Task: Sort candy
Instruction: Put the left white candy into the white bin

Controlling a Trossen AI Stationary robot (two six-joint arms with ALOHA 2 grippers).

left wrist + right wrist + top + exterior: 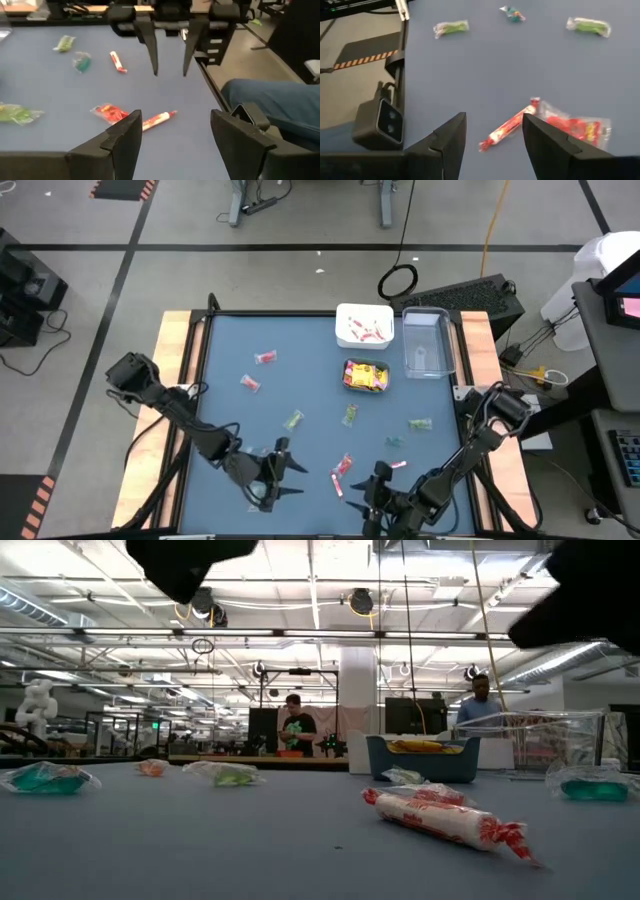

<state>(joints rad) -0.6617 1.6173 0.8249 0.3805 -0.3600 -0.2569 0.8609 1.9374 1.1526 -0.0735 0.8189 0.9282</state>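
Wrapped candy lies scattered on the blue table: red pieces [265, 358], green ones [293, 420], teal ones [420, 423] and pink-white sticks [397, 465]. My left gripper [292, 472] hovers open near the table's near edge, pointing right; its wrist view shows a stick [157, 119] and a red packet [111, 112] just ahead. My right gripper [352, 498] faces it, open, above the same pair. In its wrist view the stick [507, 125] shows between its fingers and the red packet [575, 127] beside them. Neither gripper touches anything.
At the far edge stand a white container [363, 325] holding red-and-white sweets and a clear container [427, 342]. A teal container [366, 376] with yellow packets stands in front of them. The two grippers face each other closely. A person's blue trouser leg [270, 102] is beside the near edge.
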